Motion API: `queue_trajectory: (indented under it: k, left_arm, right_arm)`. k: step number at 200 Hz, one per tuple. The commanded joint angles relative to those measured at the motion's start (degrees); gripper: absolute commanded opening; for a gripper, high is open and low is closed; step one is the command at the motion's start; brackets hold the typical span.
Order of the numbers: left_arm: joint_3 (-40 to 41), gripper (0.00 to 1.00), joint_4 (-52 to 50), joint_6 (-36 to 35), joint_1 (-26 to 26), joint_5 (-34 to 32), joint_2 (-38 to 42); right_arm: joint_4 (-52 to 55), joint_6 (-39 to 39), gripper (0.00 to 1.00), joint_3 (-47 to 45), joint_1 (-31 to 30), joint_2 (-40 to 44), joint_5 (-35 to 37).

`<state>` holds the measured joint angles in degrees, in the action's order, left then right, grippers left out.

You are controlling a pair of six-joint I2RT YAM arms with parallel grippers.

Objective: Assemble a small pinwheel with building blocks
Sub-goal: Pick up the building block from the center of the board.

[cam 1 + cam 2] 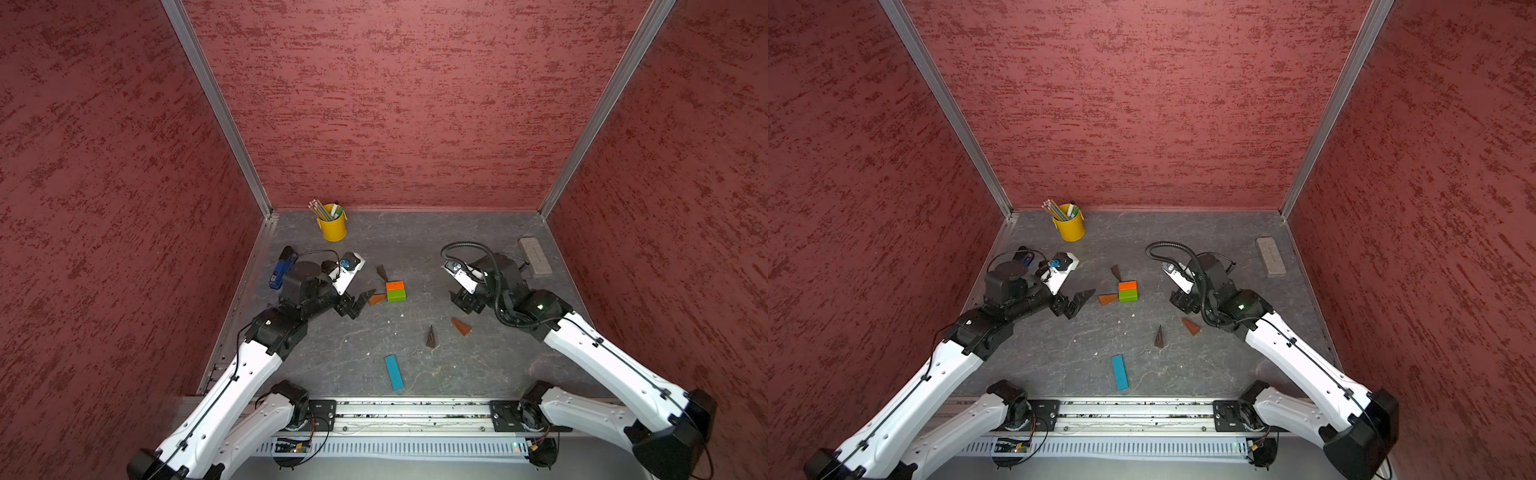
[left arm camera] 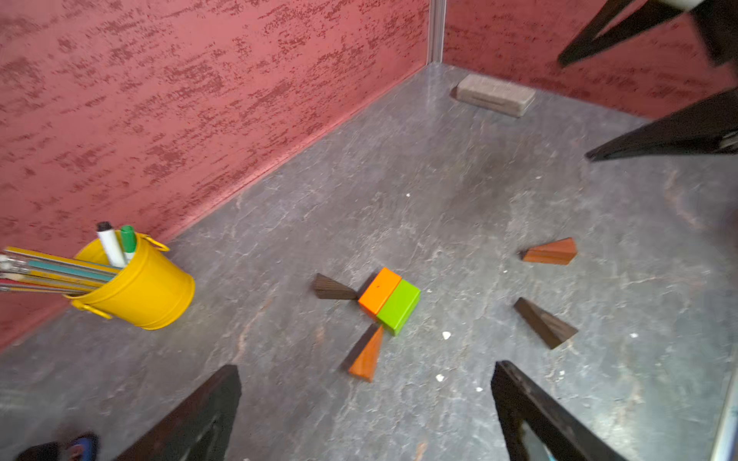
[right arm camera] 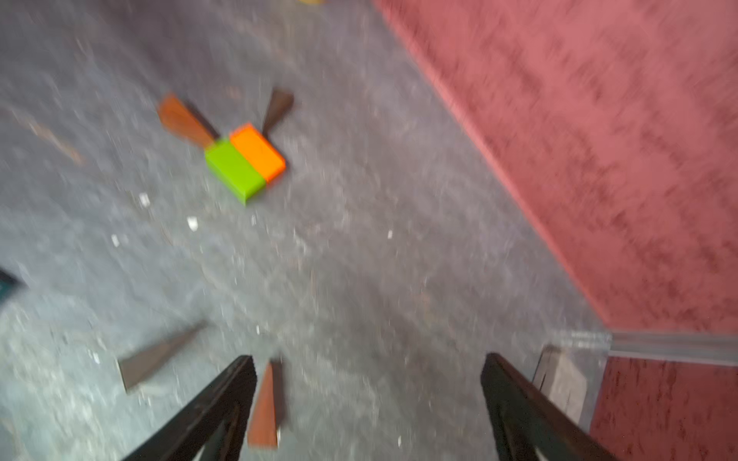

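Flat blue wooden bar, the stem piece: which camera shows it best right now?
Both top views: the flat blue wooden bar lies whole, sharp and unobstructed. The left wrist view misses it. The right wrist view gives at most a blurred dark sliver at its edge.

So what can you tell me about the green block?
The green block is a short, bright green brick that looks smooth and painted. It lies flat on the grey table. One long side sits tight against the orange block, so the two together make a square. A reddish-brown wedge points its tip at one of its corners, touching or almost touching. Nothing is holding it.
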<state>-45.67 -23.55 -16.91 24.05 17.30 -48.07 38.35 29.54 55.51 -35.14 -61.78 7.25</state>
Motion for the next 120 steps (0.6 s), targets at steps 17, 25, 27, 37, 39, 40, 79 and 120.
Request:
queue_trajectory:
  k: [17,25,27,37,39,40,79,120]
  left_arm:
    - [3.0,1.00,3.6,9.4,-0.2,16.4,-3.2]
    - [3.2,1.00,3.9,9.3,-0.2,17.5,-3.4]
    - [3.3,1.00,4.0,9.2,-0.3,17.9,-3.4]
    - [3.3,1.00,4.1,8.2,-0.3,20.2,-3.3]
    - [3.3,1.00,4.0,8.0,-0.3,20.5,-3.4]
    - [3.3,1.00,4.0,7.9,-0.3,20.6,-3.4]
    - [5.1,1.00,2.2,4.7,-1.6,19.6,0.9]
    - [6.0,1.00,3.5,4.8,-1.7,15.7,3.4]
  right_arm:
    - [15.0,7.9,0.86,-4.2,2.6,-2.0,-8.8]
    - [15.4,8.9,0.85,-4.8,2.7,-3.0,-9.1]
    - [15.3,9.1,0.84,-4.9,2.7,-3.3,-8.9]
    - [14.8,10.1,0.83,-6.0,2.7,-4.7,-7.3]
    - [14.6,10.2,0.83,-6.2,2.7,-4.9,-6.8]
    - [14.5,10.2,0.83,-6.3,2.8,-5.0,-6.5]
    - [8.9,10.4,0.82,-8.2,3.7,-7.0,-5.7]
    - [5.9,9.8,0.79,-8.3,4.2,-11.7,-7.0]
